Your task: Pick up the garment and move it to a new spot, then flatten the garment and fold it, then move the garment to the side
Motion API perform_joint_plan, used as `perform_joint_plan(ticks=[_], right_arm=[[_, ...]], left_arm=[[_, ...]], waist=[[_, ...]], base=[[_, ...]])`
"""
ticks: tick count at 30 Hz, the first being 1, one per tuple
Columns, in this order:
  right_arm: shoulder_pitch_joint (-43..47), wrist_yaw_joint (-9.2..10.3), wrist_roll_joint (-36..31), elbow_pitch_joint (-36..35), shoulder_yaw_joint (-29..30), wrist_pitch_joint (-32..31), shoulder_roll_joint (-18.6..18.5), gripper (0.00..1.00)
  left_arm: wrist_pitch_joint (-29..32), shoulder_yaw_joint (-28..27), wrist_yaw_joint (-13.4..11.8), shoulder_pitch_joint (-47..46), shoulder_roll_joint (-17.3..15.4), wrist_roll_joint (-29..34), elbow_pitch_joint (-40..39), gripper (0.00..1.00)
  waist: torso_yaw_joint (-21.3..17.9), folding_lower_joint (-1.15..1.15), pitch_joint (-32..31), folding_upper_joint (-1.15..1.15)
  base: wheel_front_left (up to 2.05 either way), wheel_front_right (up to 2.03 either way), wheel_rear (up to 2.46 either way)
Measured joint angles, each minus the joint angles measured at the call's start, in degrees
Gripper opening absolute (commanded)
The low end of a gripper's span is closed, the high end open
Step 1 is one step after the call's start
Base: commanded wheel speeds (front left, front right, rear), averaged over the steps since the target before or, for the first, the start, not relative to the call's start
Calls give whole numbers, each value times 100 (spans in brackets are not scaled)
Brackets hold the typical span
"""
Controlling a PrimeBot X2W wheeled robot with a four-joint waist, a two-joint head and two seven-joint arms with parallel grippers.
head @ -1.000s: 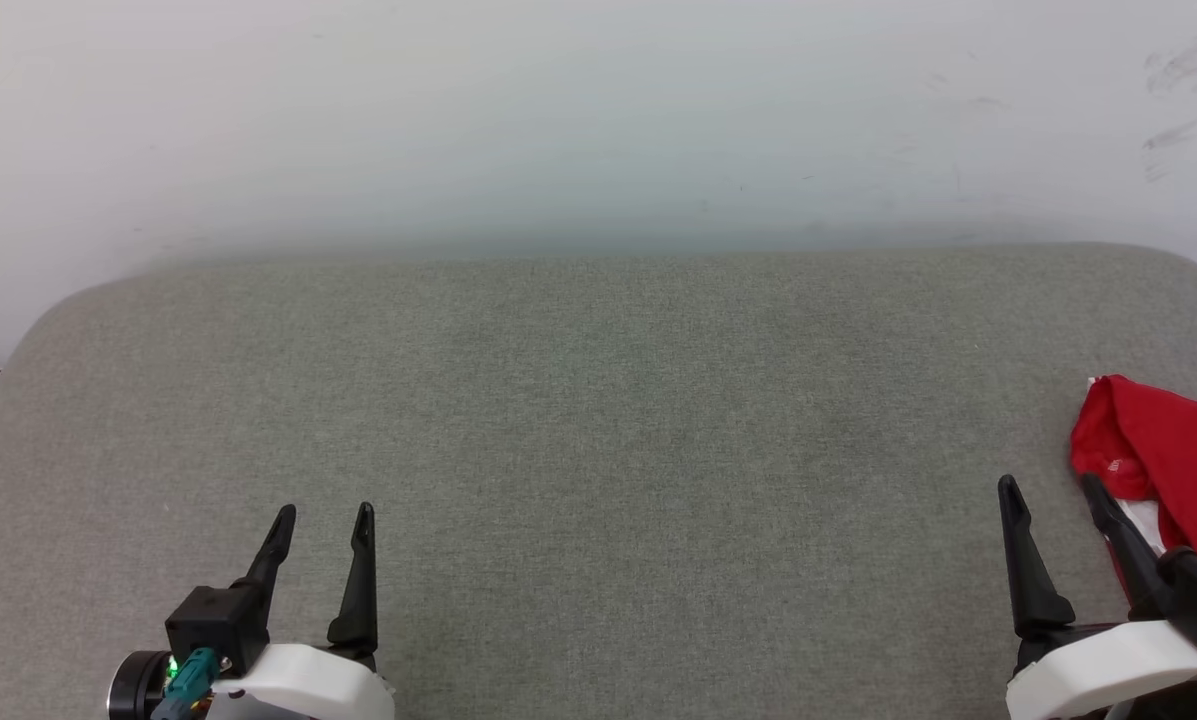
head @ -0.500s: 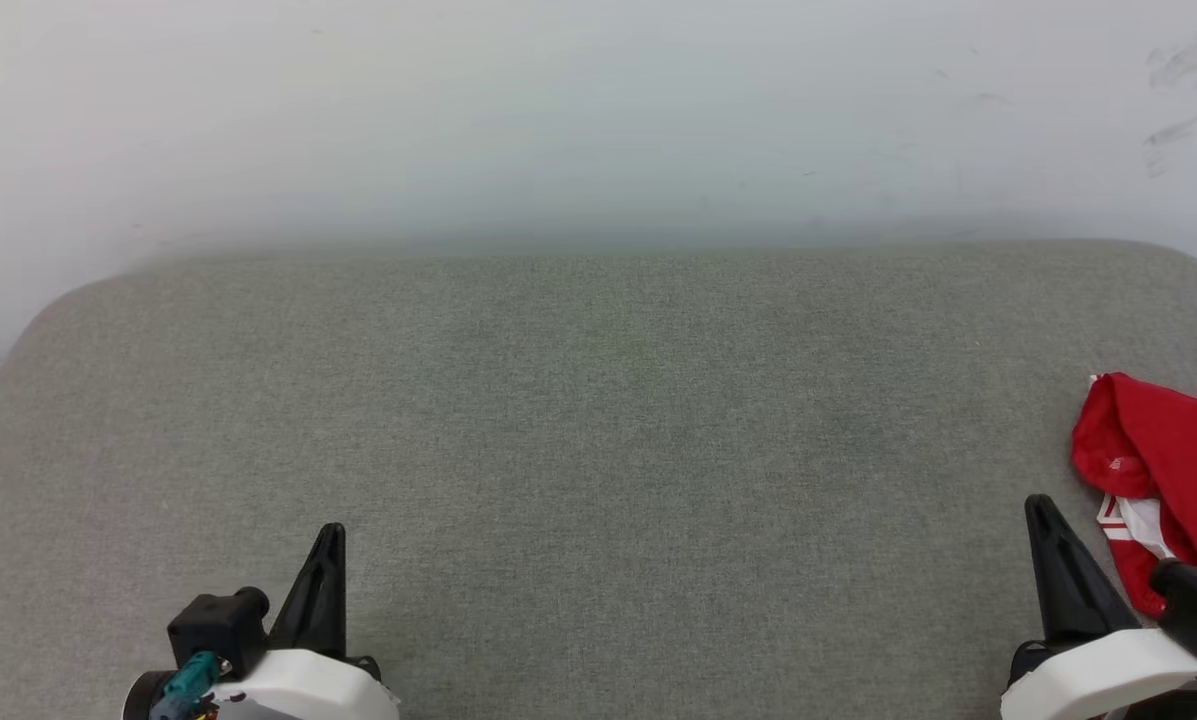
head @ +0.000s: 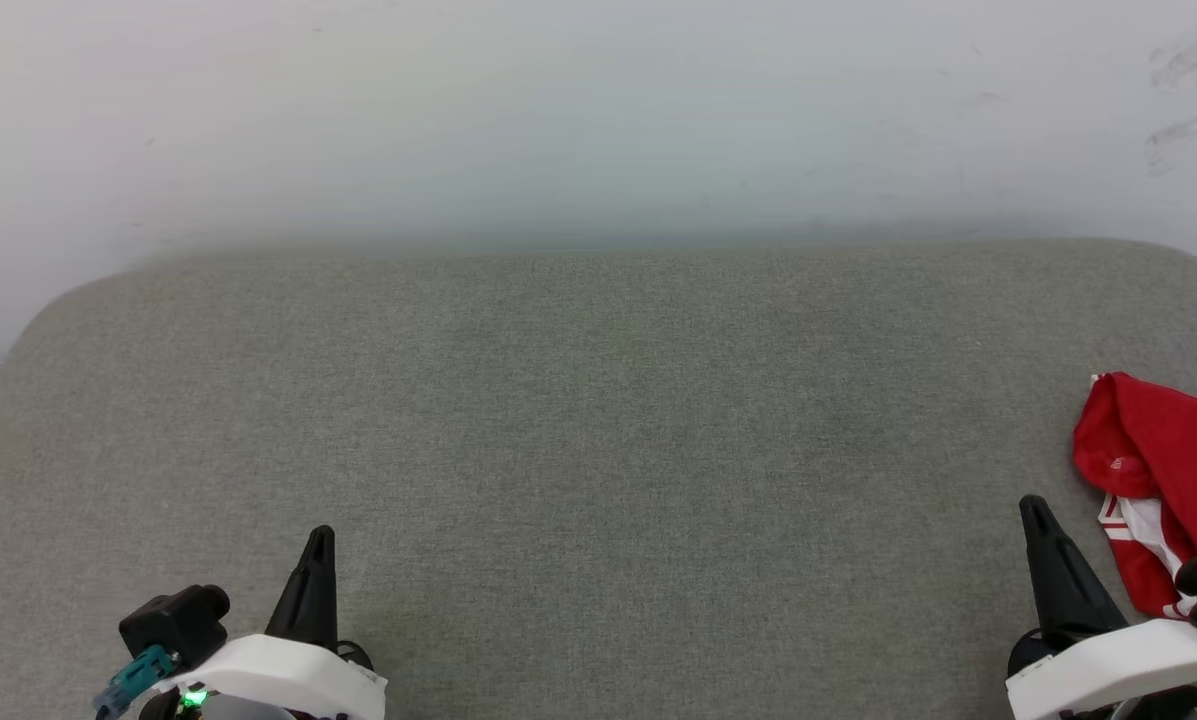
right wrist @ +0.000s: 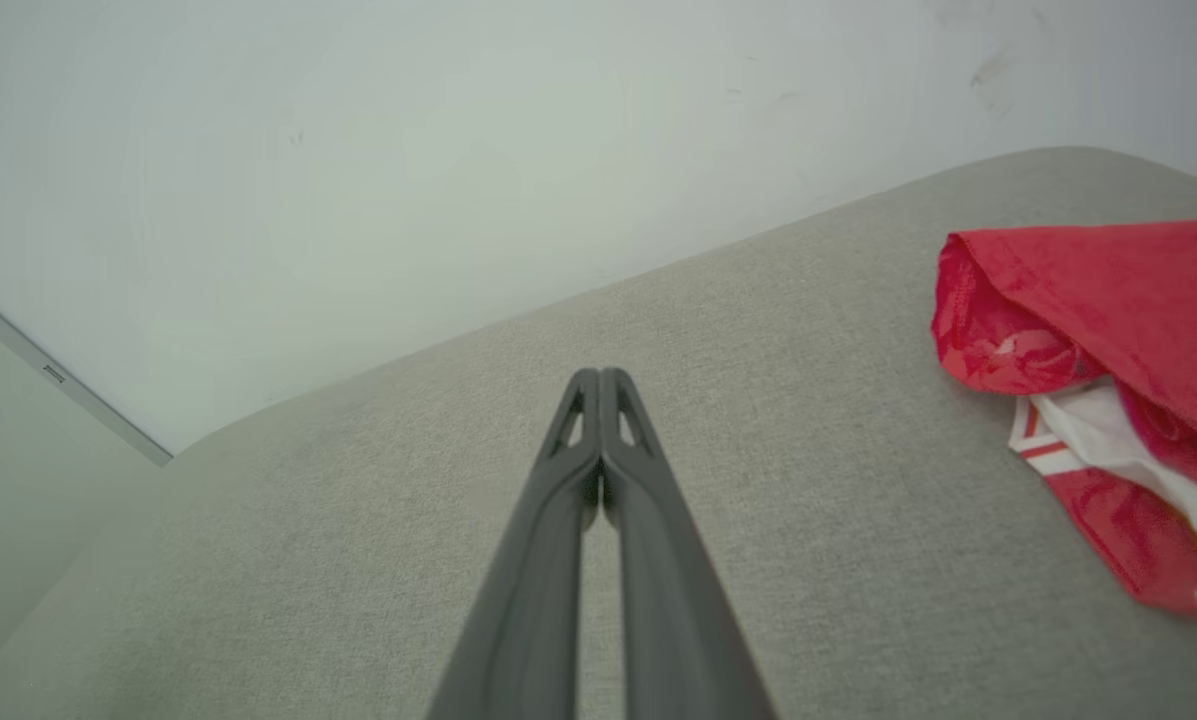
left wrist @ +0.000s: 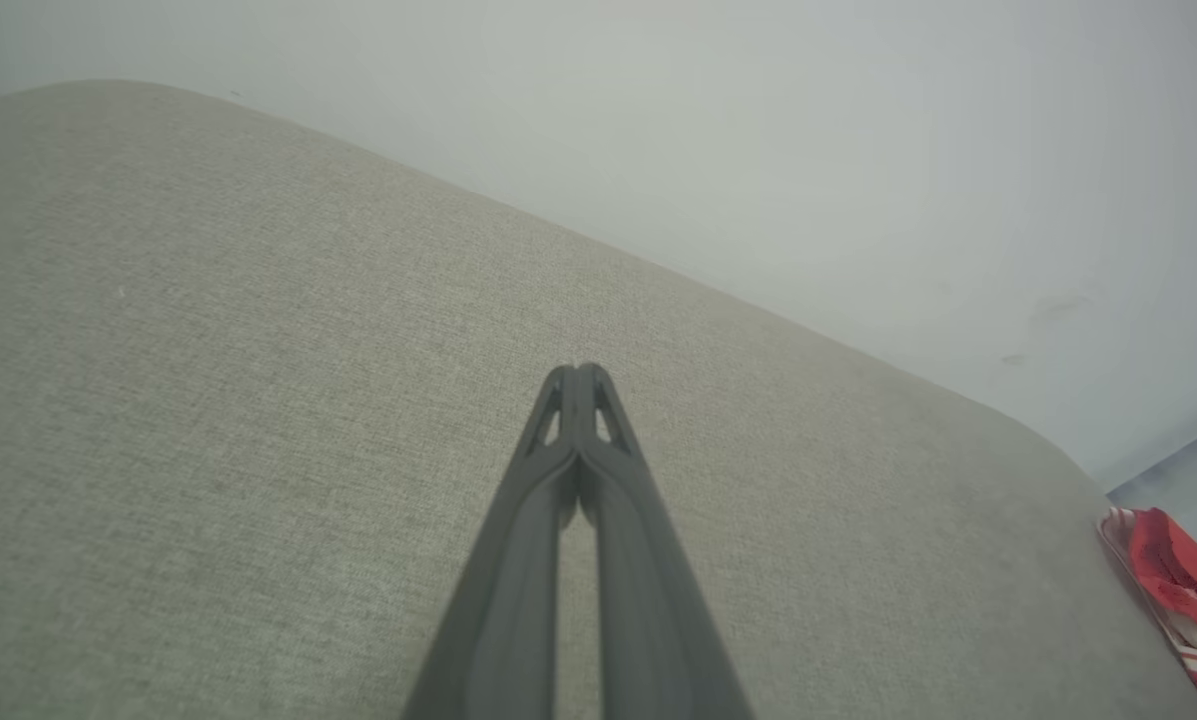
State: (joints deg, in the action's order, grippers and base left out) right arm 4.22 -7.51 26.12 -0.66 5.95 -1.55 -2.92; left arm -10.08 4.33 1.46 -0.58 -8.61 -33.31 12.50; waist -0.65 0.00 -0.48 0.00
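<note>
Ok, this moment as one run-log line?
left pincer: shut, empty | right pincer: shut, empty | garment: bunched at right edge of grey cushion | pick-up not begun

Bright diffuse light, soft shadows, wide-angle distortion.

Three cameras over one grey surface (head: 598, 400)

The head camera sits high above the near edge, looking forward and down across to the far edge and the wall (head: 598, 120). Each wrist camera rides low and close over the surface, tilted, sighting along its own arm's tool, the left pincer (left wrist: 578, 372) and the right pincer (right wrist: 598, 375), toward the far edge. All three views share the right edge, where the garment (head: 1158, 440) lies.
</note>
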Motion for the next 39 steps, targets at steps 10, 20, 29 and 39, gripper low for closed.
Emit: perform_joint_plan(ticks=[10,20,29,39], right_arm=[[-165,0,931,209,4,-59,0,0],[-287,0,1774,391,11,-127,0,0],[-380,1,2458,543,18,-177,0,0],[-518,1,3276,723,26,-237,0,0]], left_arm=[[234,-145,67,-81,70,-842,20,0],[439,-293,157,-129,160,-1584,35,0],[608,-408,209,-196,209,-2199,54,0],[820,-536,274,-242,285,-2931,73,0]], waist=[[6,0,6,0],[12,0,12,0],[17,0,18,0],[25,0,25,0]], base=[[0,0,0],[0,0,0],[0,0,0],[0,0,0]])
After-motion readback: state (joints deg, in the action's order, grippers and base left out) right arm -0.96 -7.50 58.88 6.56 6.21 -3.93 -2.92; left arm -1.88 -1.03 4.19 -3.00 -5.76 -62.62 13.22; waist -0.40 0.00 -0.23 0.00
